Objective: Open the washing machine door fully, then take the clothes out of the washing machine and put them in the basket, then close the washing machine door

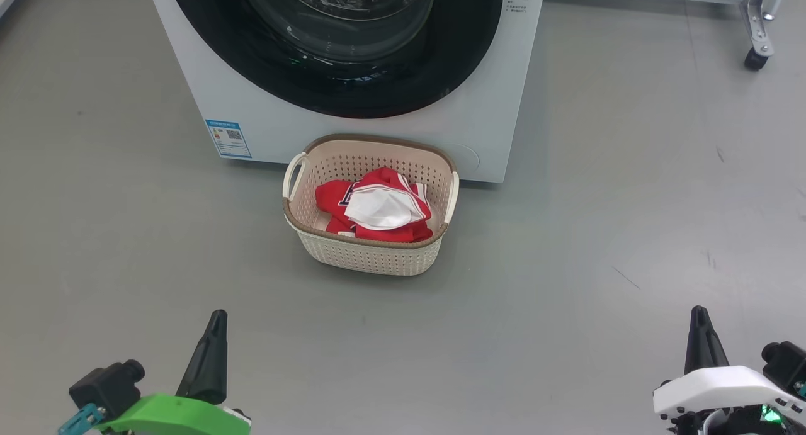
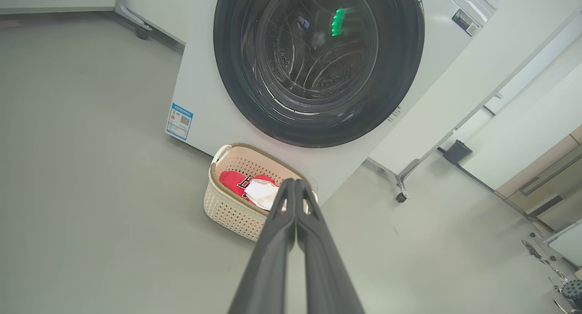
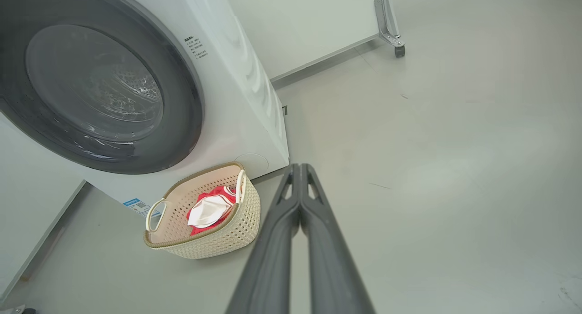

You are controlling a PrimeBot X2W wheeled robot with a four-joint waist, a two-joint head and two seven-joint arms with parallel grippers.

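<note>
Clothes [image 1: 378,208] sit in the basket [image 1: 365,259] on smooth grey floor [image 1: 567,296] before the washing machine [image 1: 485,126] — both jaws pressed together, empty.

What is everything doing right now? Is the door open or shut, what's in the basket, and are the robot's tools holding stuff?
washing machine door: shut.
washing machine: closed up, no clothes visible through the glass.
basket: upright on the floor, holding clothes.
clothes: piled in the basket, white piece on top of red.
left tool: shut, empty.
right tool: shut, empty.
</note>
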